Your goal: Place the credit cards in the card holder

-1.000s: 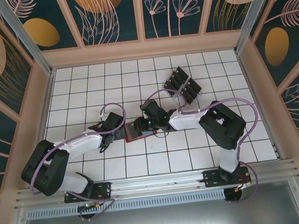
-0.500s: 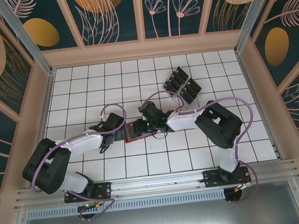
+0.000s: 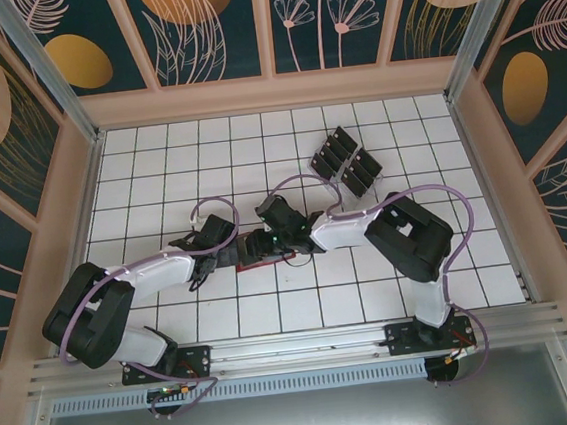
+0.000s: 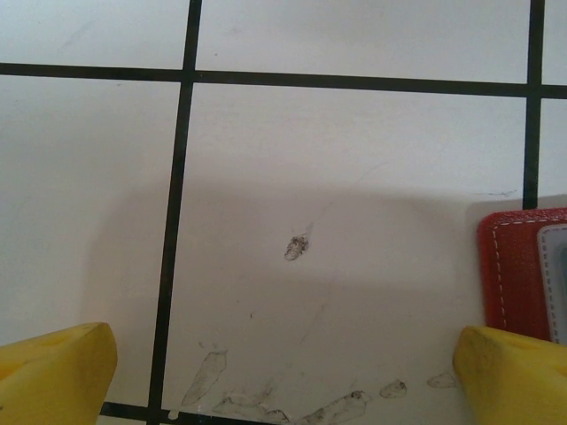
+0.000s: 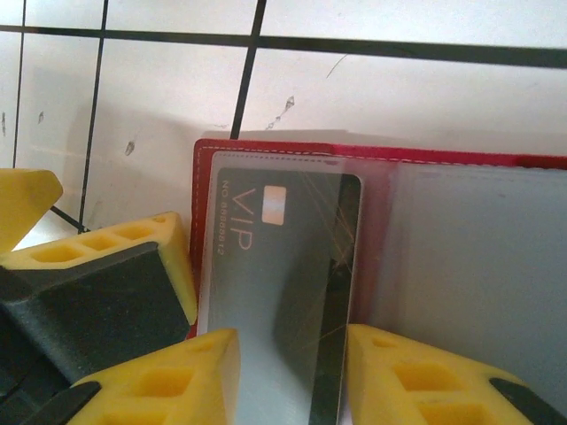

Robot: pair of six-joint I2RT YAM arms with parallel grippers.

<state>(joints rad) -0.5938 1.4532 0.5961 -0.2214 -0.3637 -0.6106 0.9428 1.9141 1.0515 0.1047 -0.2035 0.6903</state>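
The left gripper (image 4: 283, 376) is pointing down at the white tiled desk (image 4: 266, 133). Its yellow fingers (image 4: 53, 372) are standing spread wide, with nothing but bare, scuffed tile between them. Just beside its right finger, the red card holder (image 4: 514, 270) is lying open and flat near the middle of the desk, with its stitched corner edging into the left wrist view.

In the right wrist view, a clear sleeve is covering the holder's inside. A black credit card (image 5: 283, 257) marked VIP is lying partly under that sleeve, in the left half of the holder. The right gripper (image 5: 291, 354) is standing partly open over this card, one yellow finger (image 5: 168, 381) near each long edge. One of the left gripper's fingers is sitting just beside the holder's left edge.

From above, the two grippers are meeting nose to nose over the holder, so little of its red is showing.

Farther right and toward the back of the desk, well apart from both arms, the other credit cards (image 3: 338, 152) are standing in two rows in a clear rack (image 3: 372, 172).
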